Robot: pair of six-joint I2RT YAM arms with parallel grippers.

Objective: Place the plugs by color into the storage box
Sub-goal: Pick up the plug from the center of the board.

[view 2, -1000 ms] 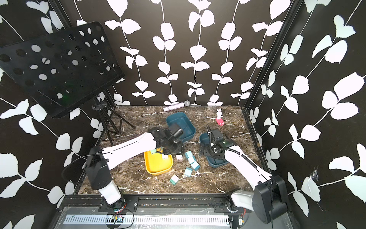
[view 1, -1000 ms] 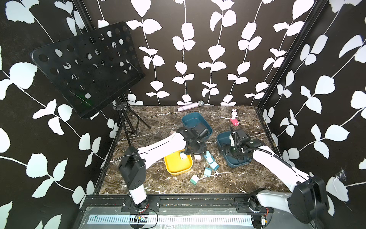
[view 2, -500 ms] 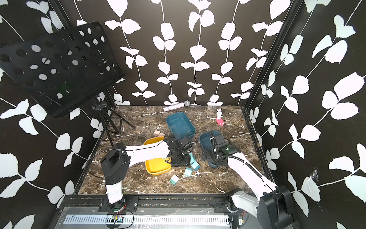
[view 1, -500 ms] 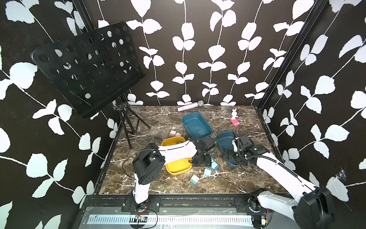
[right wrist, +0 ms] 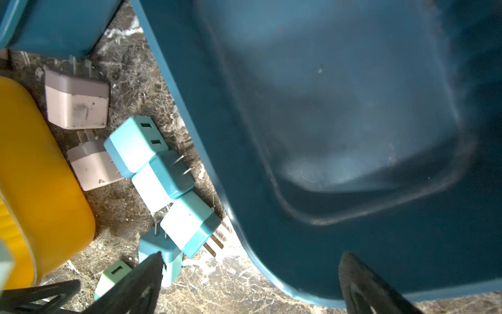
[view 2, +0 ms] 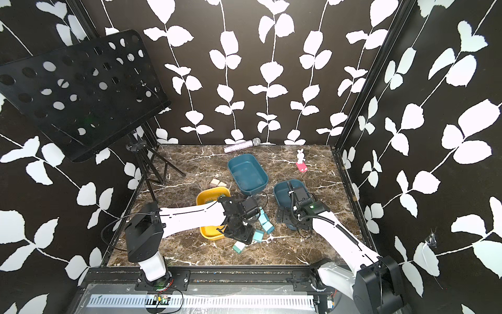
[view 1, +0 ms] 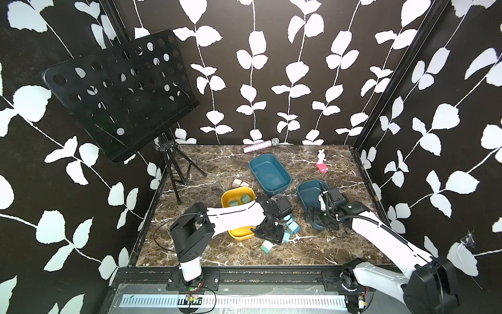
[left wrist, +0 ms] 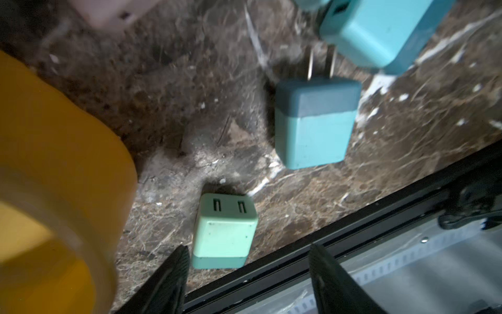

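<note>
Just beyond the left gripper [left wrist: 248, 274], jaws held apart and empty, the mint plug [left wrist: 225, 230] is found, slots in view.

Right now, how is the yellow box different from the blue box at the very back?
The yellow box is bright yellow, while the blue box is dark blue-green. The yellow box has two green plugs in it, but the blue box looks empty. The left arm reaches across the yellow box and hides part of it, and the blue box is in full view. Both are open boxes with rounded corners, standing on the marble table.
</note>
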